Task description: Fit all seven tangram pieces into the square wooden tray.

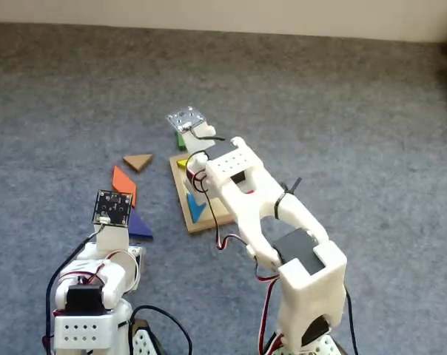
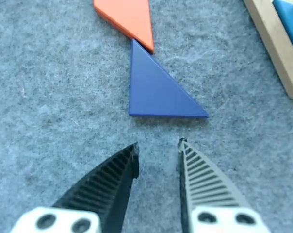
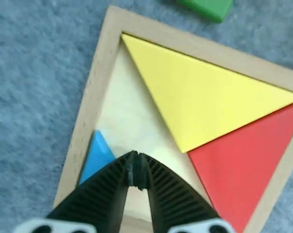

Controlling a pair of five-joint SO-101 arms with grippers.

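Observation:
The square wooden tray (image 3: 93, 87) holds a large yellow triangle (image 3: 204, 97), a red triangle (image 3: 243, 160) and a light blue piece (image 3: 98, 155). My right gripper (image 3: 136, 167) hangs shut and empty over the tray's bare floor, beside the light blue piece. On the carpet left of the tray (image 1: 212, 220) lie a dark blue triangle (image 2: 156, 90), an orange parallelogram (image 2: 129, 17) touching its tip, and a tan triangle (image 1: 138, 161). A green piece (image 3: 207, 7) sits just beyond the tray's far edge. My left gripper (image 2: 157, 148) is open, just short of the dark blue triangle.
Everything rests on grey carpet (image 1: 342, 111), with wide free room to the right and far side. The right arm (image 1: 268, 207) stretches over the tray's near right corner. The left arm's base (image 1: 90, 303) stands at the front left.

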